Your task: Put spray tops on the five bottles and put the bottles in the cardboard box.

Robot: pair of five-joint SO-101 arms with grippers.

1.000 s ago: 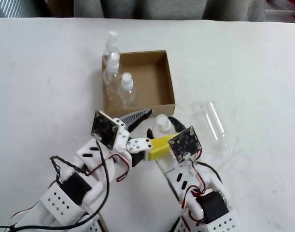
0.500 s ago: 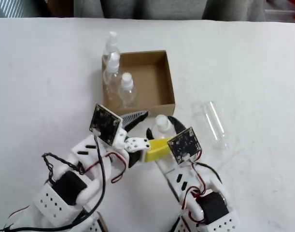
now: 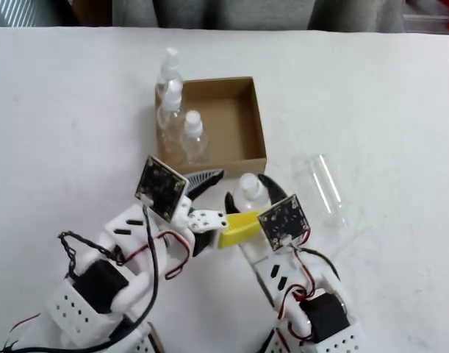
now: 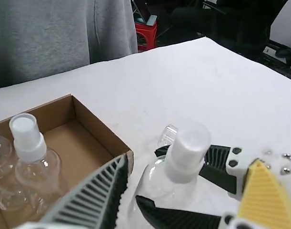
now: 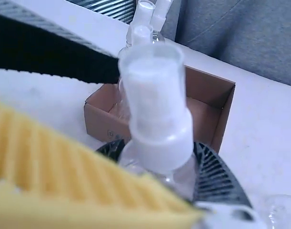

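Observation:
A clear bottle (image 3: 250, 194) with a white spray top (image 4: 189, 145) stands just in front of the cardboard box (image 3: 257, 121). My right gripper (image 3: 248, 190) is shut on it, its black jaws around the body (image 5: 157, 162). My left gripper (image 3: 235, 202) is open. Its ribbed dark finger (image 4: 95, 198) lies by the box's front wall and its yellow finger (image 4: 264, 200) on the bottle's other side. Three capped bottles (image 3: 193, 136) stand along the box's left wall. A clear bottle without a top (image 3: 323, 187) lies on the table to the right.
The box's right half (image 3: 231, 125) holds nothing. Both arms crowd the table's front middle, wrists close together. A person in grey sits behind the table's far edge (image 4: 55, 28). White tabletop (image 3: 378, 95) stretches open to left and right.
The left arm has drawn a little to the left and back. The bottle in the right gripper has shifted slightly and looks closer to the high camera.

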